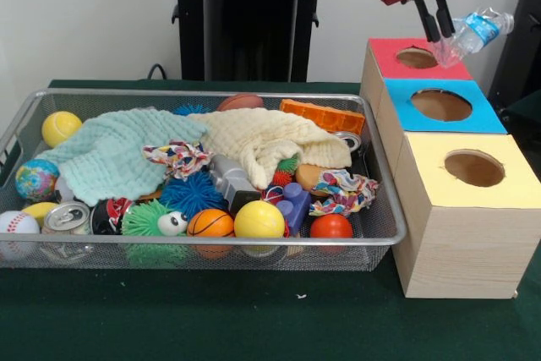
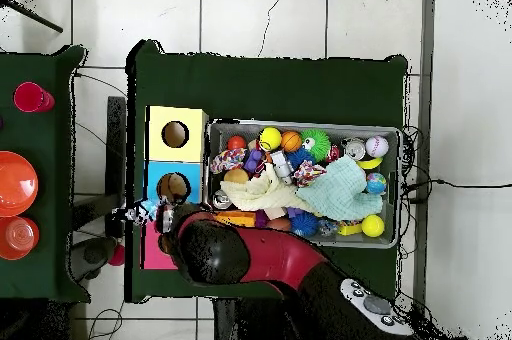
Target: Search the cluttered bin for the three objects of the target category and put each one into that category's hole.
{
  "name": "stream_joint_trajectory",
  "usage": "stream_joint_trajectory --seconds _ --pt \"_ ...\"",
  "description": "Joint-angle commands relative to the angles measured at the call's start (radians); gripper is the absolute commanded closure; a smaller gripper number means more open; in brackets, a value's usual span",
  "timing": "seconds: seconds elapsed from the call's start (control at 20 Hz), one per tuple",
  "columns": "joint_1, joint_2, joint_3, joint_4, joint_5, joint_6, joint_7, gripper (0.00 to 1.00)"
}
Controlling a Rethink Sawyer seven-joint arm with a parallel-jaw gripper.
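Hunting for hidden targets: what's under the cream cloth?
The cream cloth overlaps a grey object and a can, both partly visible. Whatever lies under its middle is covered.

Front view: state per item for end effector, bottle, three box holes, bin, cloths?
end effector: shut on plastic bottle, above the red box
plastic bottle: held tilted, crumpled, beside the red hole, not yet in
red hole: open, nothing visible inside
blue hole: open, nothing visible inside
yellow hole: open, nothing visible inside
mesh bin: full of clutter
cloths: crumpled, draped over toys
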Motion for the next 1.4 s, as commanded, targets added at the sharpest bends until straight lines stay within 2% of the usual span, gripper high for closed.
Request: stream_joint_trajectory --seconds 0.05,0.4,0.65,1.05,1.3,1.4 --pt "-0.081 0.045 0.078 0.021 0.039 0.004 0.232 1.00" --pt "-0.128 0.103 0.077 0.004 -0.011 -0.009 0.171 1.00" --pt "-0.142 0.111 0.086 0.004 -0.012 -0.014 0.177 1.00" --pt "-0.144 0.080 0.127 0.024 0.018 -0.018 0.230 1.00" --pt "-0.106 0.035 0.052 0.018 0.017 -0.012 0.227 1.00" --pt "-0.097 0.028 0.050 0.020 0.022 -0.013 0.235 1.00"
